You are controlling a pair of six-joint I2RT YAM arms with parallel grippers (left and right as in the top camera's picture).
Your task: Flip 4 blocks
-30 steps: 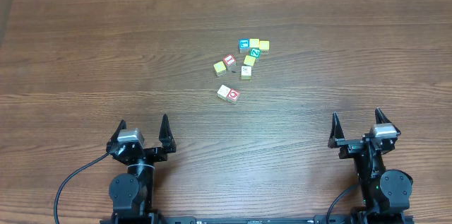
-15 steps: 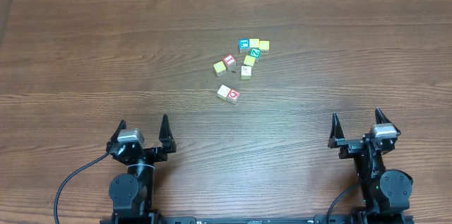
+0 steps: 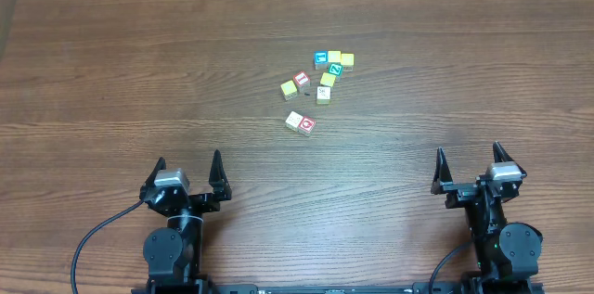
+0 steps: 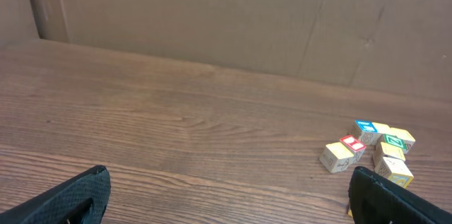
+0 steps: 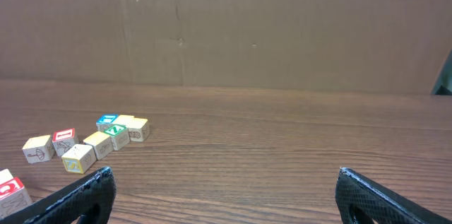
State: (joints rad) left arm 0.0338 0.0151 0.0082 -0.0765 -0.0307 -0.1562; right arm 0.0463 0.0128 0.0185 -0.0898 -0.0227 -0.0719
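My left pincer and right pincer both stand spread wide, pinching nothing, well apart from the wooden cube with a green Z. The tiny wooden alphabet blocks lie clustered around that cube, with two a little nearer me.

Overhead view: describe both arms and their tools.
The left arm and right arm are black with round joints. Left tool and right tool each carry two pointed black fingers and a silver-grey block. A black cable loops from the left arm.
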